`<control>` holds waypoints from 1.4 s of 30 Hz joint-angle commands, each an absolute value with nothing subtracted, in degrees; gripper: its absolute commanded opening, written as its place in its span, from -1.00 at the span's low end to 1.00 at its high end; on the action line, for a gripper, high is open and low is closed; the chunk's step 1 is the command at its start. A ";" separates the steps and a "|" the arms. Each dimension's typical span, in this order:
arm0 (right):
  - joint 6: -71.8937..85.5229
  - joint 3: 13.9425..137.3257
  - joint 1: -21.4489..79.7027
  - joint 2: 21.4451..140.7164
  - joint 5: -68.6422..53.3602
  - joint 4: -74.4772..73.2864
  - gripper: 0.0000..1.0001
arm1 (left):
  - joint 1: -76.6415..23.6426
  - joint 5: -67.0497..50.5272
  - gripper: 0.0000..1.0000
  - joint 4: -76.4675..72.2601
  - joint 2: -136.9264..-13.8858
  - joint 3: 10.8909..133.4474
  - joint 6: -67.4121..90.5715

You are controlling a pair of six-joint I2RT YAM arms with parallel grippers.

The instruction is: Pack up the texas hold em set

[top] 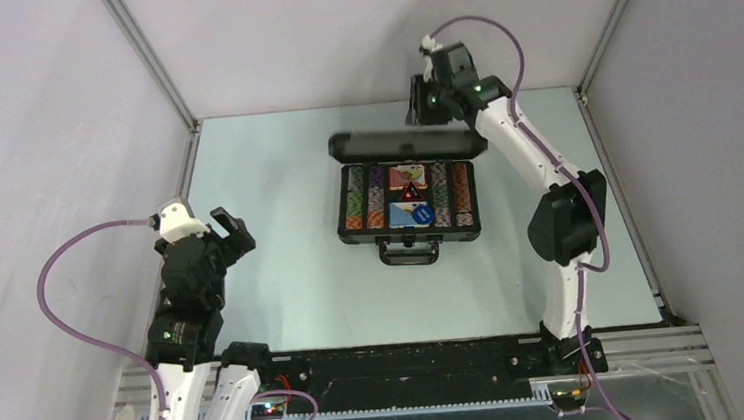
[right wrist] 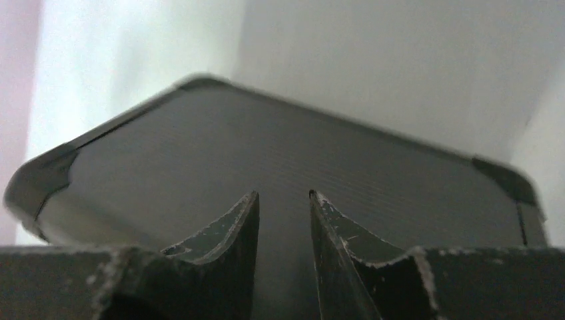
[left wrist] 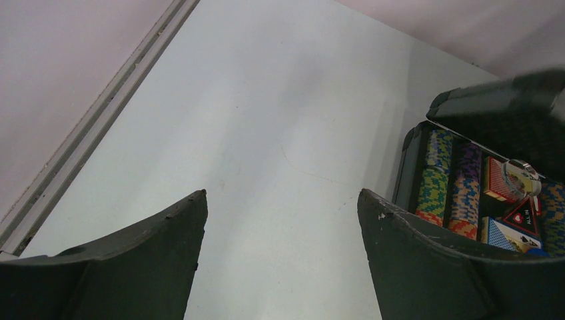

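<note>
Robotics lab test cell. A pale table (top: pixel 283 277) is boxed in by plain lilac-grey wall panels (top: pixel 40 116) joined by aluminium frame struts (top: pixel 148 62). A white-and-black left arm (top: pixel 188 285) and right arm (top: pixel 529 152) are bolted to a black rail (top: pixel 410 362) along the table's near edge. Purple cables (top: pixel 41 286) loop off them, and a bare circuit board (top: pixel 268 409) sits by the left base.

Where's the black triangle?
The triangle lies in the open case, mid-table in the top view, between the red deck and the blue deck.
</note>
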State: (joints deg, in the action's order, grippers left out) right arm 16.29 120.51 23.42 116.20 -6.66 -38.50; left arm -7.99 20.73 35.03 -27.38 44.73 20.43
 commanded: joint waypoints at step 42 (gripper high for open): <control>32.71 26.78 33.30 53.36 -6.73 8.01 0.08 | -27.05 13.49 0.64 24.54 -47.91 46.23 33.69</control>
